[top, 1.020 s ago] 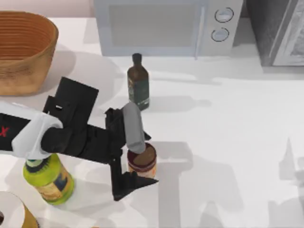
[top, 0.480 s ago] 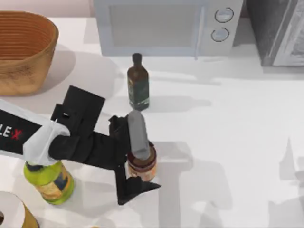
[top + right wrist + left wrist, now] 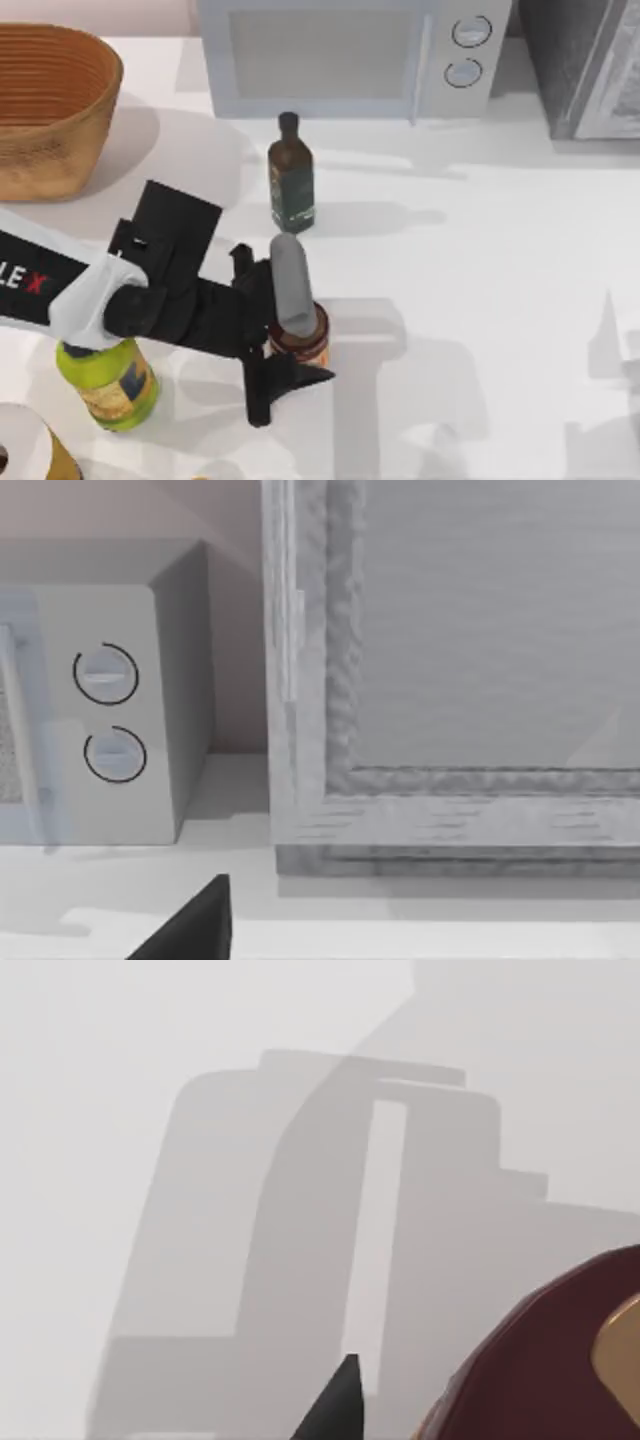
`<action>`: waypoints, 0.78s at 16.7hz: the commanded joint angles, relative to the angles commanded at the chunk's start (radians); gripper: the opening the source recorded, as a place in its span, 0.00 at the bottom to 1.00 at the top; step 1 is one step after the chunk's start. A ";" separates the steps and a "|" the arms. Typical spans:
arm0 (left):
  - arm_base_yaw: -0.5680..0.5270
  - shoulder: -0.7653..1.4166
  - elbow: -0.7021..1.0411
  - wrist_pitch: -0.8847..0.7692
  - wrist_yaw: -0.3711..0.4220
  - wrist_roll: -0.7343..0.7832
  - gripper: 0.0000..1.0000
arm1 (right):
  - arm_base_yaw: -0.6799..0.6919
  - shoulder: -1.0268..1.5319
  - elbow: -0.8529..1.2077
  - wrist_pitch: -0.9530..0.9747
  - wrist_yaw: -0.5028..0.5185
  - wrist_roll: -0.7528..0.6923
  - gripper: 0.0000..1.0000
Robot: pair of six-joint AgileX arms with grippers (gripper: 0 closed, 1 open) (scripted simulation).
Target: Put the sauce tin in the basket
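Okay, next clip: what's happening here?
The left tool is down at the sauce tin near the table's front, its fingers straddling the tin, one over the top, one at the near side. The tin sits on the table. The basket waits at the far left.

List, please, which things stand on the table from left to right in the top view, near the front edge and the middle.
Yellow-green bottle → left tool, closing around the sauce tin. Farther back: basket → dark green bottle → microwave.
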 joint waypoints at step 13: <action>0.001 -0.002 0.002 -0.001 0.000 0.000 0.00 | 0.000 0.000 0.000 0.000 0.000 0.000 1.00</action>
